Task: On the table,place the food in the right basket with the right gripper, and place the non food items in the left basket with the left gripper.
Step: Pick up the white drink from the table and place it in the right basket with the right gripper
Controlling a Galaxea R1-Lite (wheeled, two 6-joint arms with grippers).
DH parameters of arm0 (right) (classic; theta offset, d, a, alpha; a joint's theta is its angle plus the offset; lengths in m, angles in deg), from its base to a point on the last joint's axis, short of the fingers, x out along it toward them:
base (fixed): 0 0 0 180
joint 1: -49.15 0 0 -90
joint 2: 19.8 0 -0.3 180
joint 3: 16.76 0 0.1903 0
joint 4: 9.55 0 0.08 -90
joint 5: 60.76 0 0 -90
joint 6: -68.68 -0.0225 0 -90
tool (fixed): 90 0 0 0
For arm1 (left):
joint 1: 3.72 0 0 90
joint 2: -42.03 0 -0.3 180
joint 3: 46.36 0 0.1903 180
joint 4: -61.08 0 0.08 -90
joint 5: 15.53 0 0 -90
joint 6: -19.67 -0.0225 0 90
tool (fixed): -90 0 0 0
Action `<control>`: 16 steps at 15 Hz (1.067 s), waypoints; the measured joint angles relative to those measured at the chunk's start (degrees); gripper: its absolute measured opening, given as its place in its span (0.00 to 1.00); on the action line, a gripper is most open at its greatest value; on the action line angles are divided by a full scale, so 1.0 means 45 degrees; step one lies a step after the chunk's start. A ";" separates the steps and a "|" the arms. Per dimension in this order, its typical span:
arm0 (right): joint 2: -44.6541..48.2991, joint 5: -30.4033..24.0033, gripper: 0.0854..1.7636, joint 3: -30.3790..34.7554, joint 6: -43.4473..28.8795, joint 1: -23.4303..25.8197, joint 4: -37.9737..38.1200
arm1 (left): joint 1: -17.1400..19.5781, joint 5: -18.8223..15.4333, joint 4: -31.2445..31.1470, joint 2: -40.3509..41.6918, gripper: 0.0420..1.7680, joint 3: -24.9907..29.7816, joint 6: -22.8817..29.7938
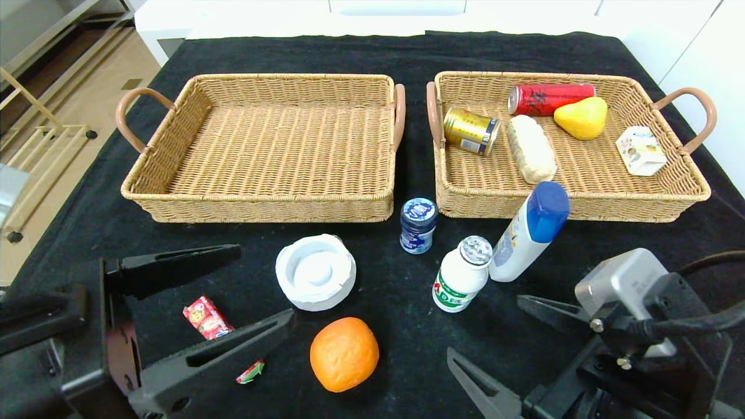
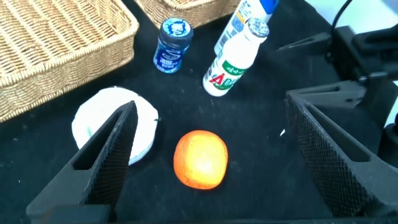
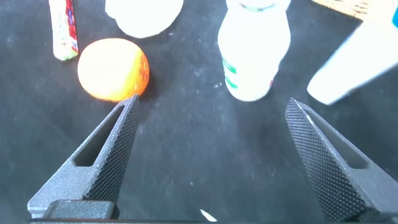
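A black cloth is spread over the table [image 1: 87, 192]. A pale wood floor and a wooden rack are seen at the upper left of the head view, and white cupboards at the top.

Two woven baskets with brown handles are set side by side in the upper half. Nothing is seen inside the left basket [image 1: 174, 201]. In the right basket [image 1: 692, 192] a red can [image 1: 550, 98], a gold can [image 1: 471, 131], a yellow pear [image 1: 581, 117], a pale bread roll [image 1: 531, 149] and a small white box [image 1: 640, 151] are laid.

On the cloth below the baskets, a round white dish [image 1: 315, 272] is placed left of the middle. A small dark blue jar [image 1: 418, 225] with a blue and white lid is stood in the middle. A little white bottle [image 1: 461, 274] with green letters that look like "AD" is stood beside it. A white bottle with a blue cap [image 1: 528, 230] is stood in front of the right basket. An orange [image 1: 344, 353] is placed at the bottom middle. A small red packet [image 1: 207, 317] is laid at the lower left; its writing cannot be read.

The left end effector [image 1: 265, 285] is held wide at the lower left, with nothing in it. The right end effector [image 1: 483, 329] is held wide at the lower right, with nothing in it.
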 joint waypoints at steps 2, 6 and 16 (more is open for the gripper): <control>-0.0542 0.0550 0.96 -0.0168 -0.0005 -0.0030 -0.0715 | 0.0000 -0.0005 0.0000 0.0092 0.97 -0.0024 -0.0005; -0.1081 0.0948 0.96 -0.0393 -0.0019 0.0060 -0.0875 | -0.0019 -0.0005 -0.0005 0.0225 0.97 -0.0043 -0.0016; -0.2072 0.1176 0.96 -0.1111 -0.0019 0.0133 -0.1875 | -0.0176 0.0000 -0.0005 0.0379 0.97 -0.0084 -0.0016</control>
